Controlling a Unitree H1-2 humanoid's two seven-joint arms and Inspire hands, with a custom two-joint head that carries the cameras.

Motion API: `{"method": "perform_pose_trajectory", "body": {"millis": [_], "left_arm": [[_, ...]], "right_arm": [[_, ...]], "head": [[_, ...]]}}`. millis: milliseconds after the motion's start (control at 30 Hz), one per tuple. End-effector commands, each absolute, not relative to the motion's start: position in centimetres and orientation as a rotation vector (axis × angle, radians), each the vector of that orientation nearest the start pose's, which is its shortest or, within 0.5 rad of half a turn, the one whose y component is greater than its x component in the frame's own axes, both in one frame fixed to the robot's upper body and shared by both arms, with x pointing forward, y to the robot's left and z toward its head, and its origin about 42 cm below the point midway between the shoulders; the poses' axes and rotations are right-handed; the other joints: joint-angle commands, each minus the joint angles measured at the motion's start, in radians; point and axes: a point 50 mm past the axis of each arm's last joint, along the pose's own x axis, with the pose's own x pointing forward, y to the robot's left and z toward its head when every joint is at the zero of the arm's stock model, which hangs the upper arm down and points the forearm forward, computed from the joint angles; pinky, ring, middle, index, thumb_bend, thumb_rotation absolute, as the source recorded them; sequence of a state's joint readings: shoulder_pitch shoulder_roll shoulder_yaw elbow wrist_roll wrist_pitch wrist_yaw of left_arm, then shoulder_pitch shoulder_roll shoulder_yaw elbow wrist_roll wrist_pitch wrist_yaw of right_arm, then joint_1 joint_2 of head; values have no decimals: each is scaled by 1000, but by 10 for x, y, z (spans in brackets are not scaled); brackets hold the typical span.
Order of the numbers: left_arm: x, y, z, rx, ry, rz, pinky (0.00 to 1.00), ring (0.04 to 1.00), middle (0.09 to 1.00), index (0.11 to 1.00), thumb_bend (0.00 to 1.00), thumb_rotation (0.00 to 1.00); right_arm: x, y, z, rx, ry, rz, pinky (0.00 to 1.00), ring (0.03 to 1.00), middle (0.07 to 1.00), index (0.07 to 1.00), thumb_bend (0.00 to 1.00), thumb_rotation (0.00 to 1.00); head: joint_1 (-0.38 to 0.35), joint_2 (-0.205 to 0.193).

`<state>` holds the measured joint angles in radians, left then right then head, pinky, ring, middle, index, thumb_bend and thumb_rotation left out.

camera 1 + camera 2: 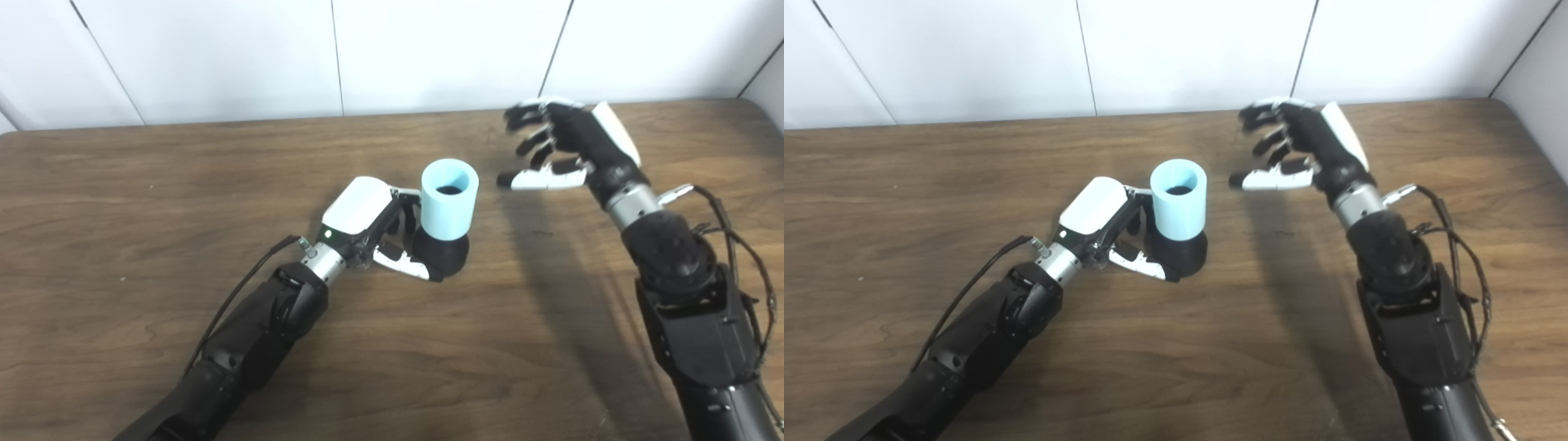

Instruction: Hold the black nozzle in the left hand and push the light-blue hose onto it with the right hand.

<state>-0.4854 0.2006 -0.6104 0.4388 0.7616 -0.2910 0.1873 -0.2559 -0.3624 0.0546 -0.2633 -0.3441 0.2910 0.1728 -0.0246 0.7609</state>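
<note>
Left eye view is showing the left hand (367, 223) wrapping its fingers (405, 263) around the black nozzle (442, 252), which is standing upright on the wooden tabletop (122, 202) near the middle. The light-blue hose (449, 197), a short stubby piece, is sitting on top of the nozzle with its open end facing up. Off toward two o'clock from the hose, the right hand (566, 147) is hovering above the tabletop, its fingers spread apart and gripping nothing, clear of the hose. A white panelled wall (429, 55) is running along the far edge.
</note>
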Motion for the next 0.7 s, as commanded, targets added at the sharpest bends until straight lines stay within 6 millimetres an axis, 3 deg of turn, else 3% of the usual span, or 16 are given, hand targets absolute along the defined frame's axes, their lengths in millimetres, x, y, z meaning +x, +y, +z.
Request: {"method": "perform_pose_trajectory", "body": {"millis": [0,200,400,633,667], "left_arm": [[354,138,56,1181,-334,-729,273,360,395,498,521,0],[354,137,57,1174,-333,-732,287,371,397,499,521,0],[354,135,57,1169,-333,-728,279,363,395,495,521,0],[354,138,64,1157,-283,-747,321,406,410,503,522,0],[355,138,68,1177,-234,-776,384,468,446,504,523,0]], "right_arm": [[346,-276,258,-811,-347,80,393,532,629,630,746,0],[345,-275,251,-998,-444,84,433,561,652,654,795,104],[349,-277,233,-1117,-380,93,568,715,779,728,864,149],[341,-277,208,-944,-261,11,615,750,815,773,827,124],[339,-275,204,-915,-254,5,616,748,811,775,819,103]], "head": [[-1,0],[-3,-2],[3,-4],[7,-5],[10,-4]]}}
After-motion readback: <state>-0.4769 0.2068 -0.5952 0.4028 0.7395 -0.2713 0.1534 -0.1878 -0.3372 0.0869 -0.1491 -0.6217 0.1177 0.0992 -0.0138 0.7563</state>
